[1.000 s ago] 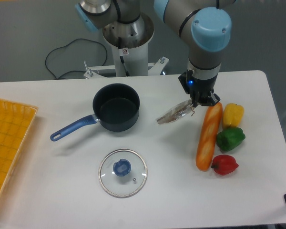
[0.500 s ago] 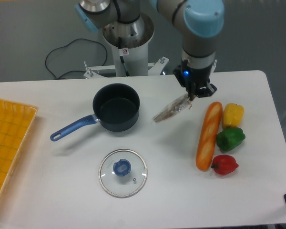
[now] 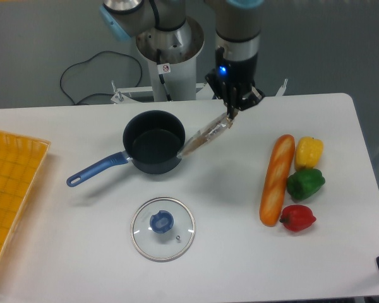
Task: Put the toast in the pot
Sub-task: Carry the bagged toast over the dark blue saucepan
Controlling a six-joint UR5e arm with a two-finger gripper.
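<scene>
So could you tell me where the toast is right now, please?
The toast hangs tilted from the claw above the table's far middle, its lower end at the right rim of the pot.

One pot, one toast, one lid, one baguette, three peppers, one tray.

Arm: held upright, wrist pointed straight down above the table's far side.
Gripper: pointed down, fingers closed on the toast, which is held aloft, tilted.
</scene>
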